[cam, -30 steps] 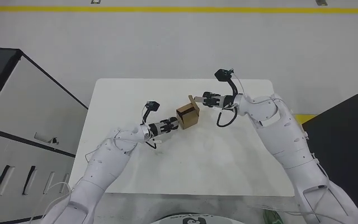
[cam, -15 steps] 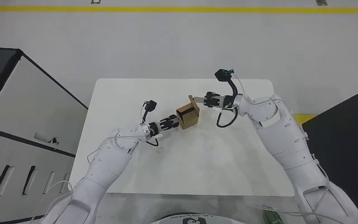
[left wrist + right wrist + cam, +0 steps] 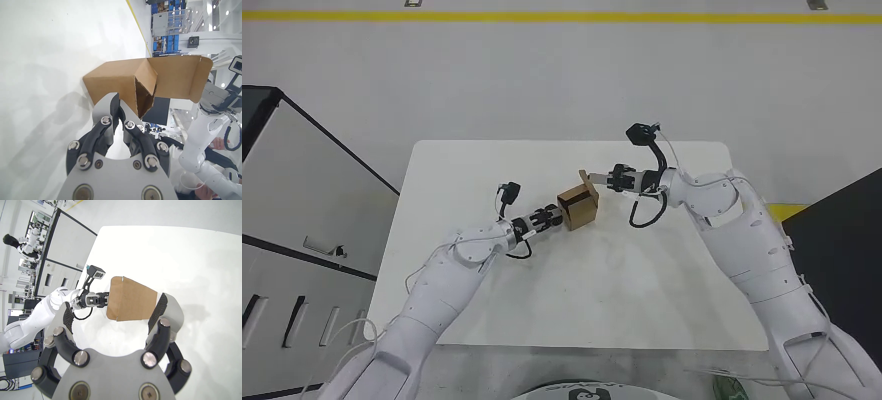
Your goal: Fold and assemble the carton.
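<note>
Two tools: left tool [image 3: 118,108] shut against carton [image 3: 578,205] side, right tool [image 3: 114,308] spread wide.
Carton: on surface [image 3: 642,300], right between both tools.
Handling: likely light, stiff-ish, creases easily; pinch panel edges.

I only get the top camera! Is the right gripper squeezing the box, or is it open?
Observer: Open. The right gripper is spread wide, one pad at the edge of the carton.
Operator: And the left one?
Observer: The left gripper is shut, its tips against the carton's side.
Operator: Is that end closed up?
Observer: No. An inner flap is only partly folded in, with a dark gap beside it.
</note>
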Available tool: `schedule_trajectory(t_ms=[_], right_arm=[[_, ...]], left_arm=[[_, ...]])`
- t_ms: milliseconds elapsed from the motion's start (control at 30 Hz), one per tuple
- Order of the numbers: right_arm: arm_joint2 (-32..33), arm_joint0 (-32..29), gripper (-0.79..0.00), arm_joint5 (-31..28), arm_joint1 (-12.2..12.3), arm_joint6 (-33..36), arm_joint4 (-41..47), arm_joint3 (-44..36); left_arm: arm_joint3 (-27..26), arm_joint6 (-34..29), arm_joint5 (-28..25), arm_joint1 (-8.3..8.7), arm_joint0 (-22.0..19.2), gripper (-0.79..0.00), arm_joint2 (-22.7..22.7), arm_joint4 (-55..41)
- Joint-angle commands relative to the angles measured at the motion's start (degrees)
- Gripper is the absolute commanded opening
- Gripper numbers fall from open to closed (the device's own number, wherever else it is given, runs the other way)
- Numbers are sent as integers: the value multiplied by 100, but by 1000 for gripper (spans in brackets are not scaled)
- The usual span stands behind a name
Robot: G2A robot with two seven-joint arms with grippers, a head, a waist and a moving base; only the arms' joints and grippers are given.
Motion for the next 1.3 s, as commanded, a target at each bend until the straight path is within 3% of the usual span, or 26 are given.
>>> schedule_trajectory(t_ms=[0,300,633,867,1133,1267], right_arm=[[0,0,0,0,0,0,0,0],[-22,46,0,-39,20,38,-325,-175],[-300,1050,0,251,38,1990,-650,-34],[-306,1173,0,376,35,1982,-787,15],[-335,1355,0,1,-26,1918,31,859],[-476,1485,-163,-134,-77,1830,165,1175]], left_arm=[[79,32,12,-25,-47,-785,40,-43],[276,75,27,-70,-152,-785,76,-142],[276,75,27,-70,-152,-785,76,-142],[276,75,27,-70,-152,-785,76,-142],[276,75,27,-70,-152,-785,76,-142],[276,75,27,-70,-152,-785,76,-142]])
